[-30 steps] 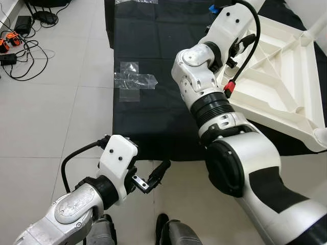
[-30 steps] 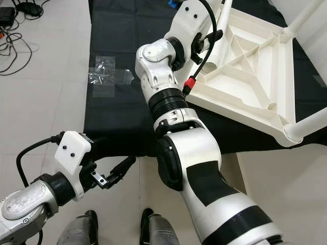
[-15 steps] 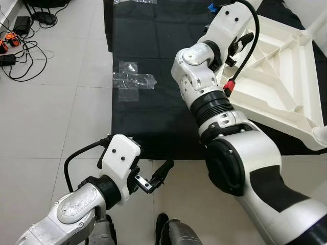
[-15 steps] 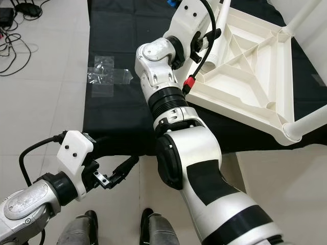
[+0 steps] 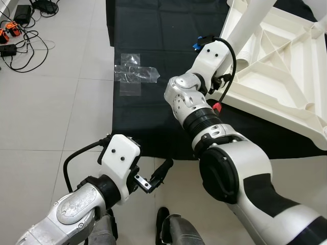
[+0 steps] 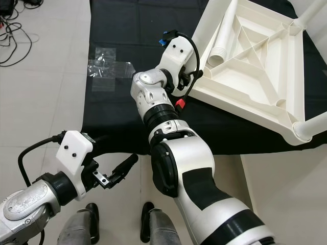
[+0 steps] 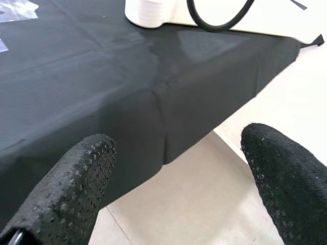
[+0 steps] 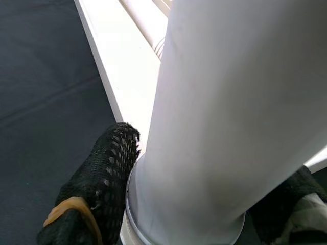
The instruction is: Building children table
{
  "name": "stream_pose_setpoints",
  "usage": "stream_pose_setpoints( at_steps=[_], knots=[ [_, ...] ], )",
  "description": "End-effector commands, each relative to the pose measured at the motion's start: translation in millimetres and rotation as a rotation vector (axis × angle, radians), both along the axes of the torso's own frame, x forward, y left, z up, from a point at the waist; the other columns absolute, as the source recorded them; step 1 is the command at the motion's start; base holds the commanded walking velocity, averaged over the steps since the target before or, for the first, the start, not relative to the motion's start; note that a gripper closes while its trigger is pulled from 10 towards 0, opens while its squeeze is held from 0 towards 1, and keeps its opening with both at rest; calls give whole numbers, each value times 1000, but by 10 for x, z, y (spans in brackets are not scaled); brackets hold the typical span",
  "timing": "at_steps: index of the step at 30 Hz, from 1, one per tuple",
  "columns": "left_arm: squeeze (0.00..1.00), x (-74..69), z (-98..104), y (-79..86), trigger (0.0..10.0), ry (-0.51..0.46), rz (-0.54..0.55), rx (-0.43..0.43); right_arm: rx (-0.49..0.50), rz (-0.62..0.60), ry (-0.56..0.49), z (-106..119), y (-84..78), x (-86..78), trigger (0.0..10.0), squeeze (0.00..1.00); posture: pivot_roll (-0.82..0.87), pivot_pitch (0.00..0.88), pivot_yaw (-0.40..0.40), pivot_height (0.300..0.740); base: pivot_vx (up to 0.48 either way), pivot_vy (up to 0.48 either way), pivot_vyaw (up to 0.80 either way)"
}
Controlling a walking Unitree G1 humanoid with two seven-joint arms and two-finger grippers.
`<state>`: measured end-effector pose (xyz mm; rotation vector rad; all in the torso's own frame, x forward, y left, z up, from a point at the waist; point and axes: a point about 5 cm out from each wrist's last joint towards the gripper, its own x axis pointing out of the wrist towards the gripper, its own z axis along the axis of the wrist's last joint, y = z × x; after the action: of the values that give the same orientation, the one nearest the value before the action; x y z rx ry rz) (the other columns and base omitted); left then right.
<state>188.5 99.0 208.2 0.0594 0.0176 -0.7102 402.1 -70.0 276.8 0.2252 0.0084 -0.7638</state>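
A white plastic table top (image 5: 286, 97) lies upside down on a black cloth (image 5: 148, 117), its ribbed underside facing up. A white table leg (image 5: 251, 20) slants up from the top's left corner, ribbed end (image 6: 219, 52) downward. My right gripper (image 8: 194, 204) is shut on this leg near its lower collar, with black fingers (image 8: 102, 168) on both sides. Another leg (image 6: 312, 125) sticks out at the top's near right corner. My left gripper (image 5: 159, 173) hangs open low in front, over the floor by the cloth's near edge (image 7: 163, 127).
A patch of clear tape (image 5: 134, 77) lies on the cloth to the left. Cables and small devices (image 5: 18, 38) are scattered on the tiled floor at the far left. My own feet (image 5: 171, 232) stand just before the cloth's edge.
My right wrist has come down and toward me with the leg, and the table top has shifted under it. The left gripper has hardly moved.
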Motion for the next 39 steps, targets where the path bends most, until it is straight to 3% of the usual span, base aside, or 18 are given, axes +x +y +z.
stream_pose_setpoints(
  at_steps=[1,9,10,12,13,16,17,32,39],
  knots=[
    [0,-51,-9,-35,10000,4,-19,-9,19,-25,12,-42,-41,-3,10000,0,89,335,-163,740,0,0,0],
    [0,-48,-13,-29,10000,0,-19,-7,38,7,-26,37,37,-8,10000,0,91,328,-162,740,0,0,0],
    [0,-44,-15,-25,10000,0,-18,-6,41,17,-36,53,59,-10,10000,278,92,328,-163,740,0,0,0],
    [0,-44,-15,-25,10000,0,-18,-6,41,17,-36,53,59,-10,10000,278,92,328,-163,740,0,0,0],
    [0,-41,-15,-23,10000,-1,-18,-5,40,26,-43,62,73,-11,10000,1000,92,328,-163,740,0,0,0],
    [0,-35,-14,-17,10000,-3,-17,-5,40,33,-43,57,96,-16,10000,1000,92,326,-162,740,0,0,0],
    [0,-32,-14,-14,10000,-4,-16,-4,39,38,-45,53,111,-19,10000,0,91,325,-162,740,0,0,0],
    [0,-23,-17,-17,10000,-6,-13,-6,46,140,-96,89,311,-51,10000,0,87,328,-161,740,0,0,0],
    [0,-22,-16,-19,10000,-8,-13,-7,39,129,-116,124,304,-61,10000,0,86,327,-163,740,0,0,0]
  ],
)
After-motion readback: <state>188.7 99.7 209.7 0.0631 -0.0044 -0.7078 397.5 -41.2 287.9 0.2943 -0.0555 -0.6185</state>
